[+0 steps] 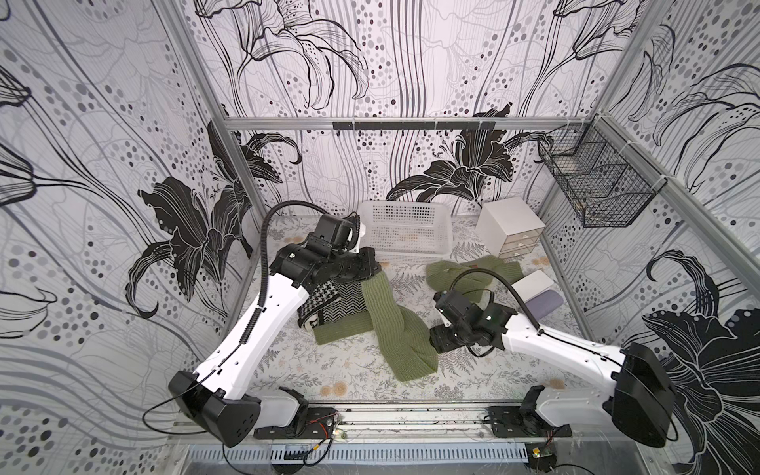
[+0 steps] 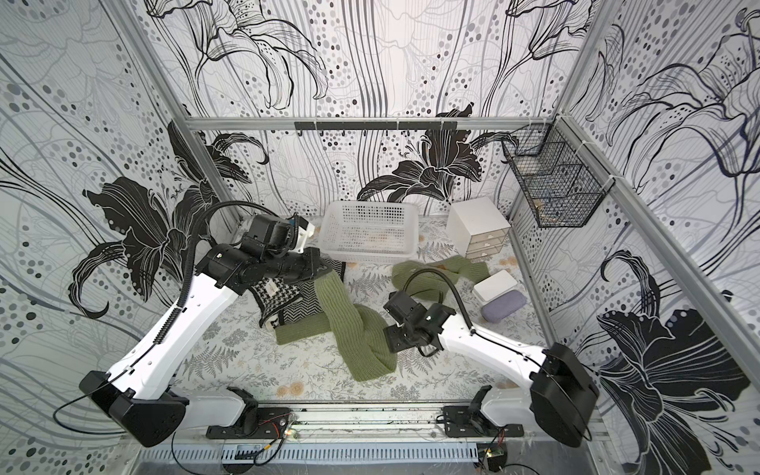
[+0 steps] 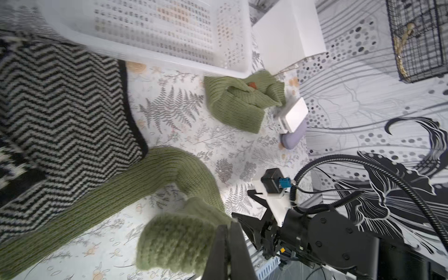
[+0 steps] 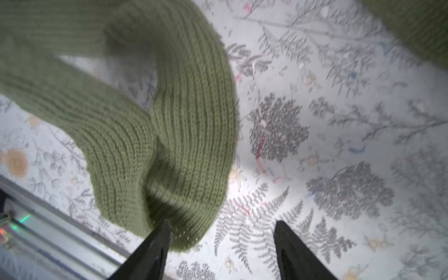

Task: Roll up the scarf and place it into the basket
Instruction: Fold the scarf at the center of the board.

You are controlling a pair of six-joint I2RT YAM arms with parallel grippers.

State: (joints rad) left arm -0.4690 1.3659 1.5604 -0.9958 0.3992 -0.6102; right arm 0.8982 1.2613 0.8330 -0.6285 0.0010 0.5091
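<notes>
Left gripper [image 3: 229, 226] clamped on one end of green scarf [image 1: 395, 329], sprawled twisted on table [image 1: 329, 370] short of basket [image 1: 405, 216]; right gripper [image 4: 223, 224] splayed beside its fold; thin pinch may slip, twist could spoil roll.

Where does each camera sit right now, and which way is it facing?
Top views: high above the front rail, angled down toward the back wall; both show the left arm, right arm, green knitted scarf and white perforated plastic basket.
Left wrist: on the left arm, facing past the left gripper, jaws shut on the scarf, toward the basket and right arm.
Right wrist: low over the floral-printed tabletop, facing down; the right gripper, jaws open, sits beside the scarf.
Shared: every view shows the scarf.
</notes>
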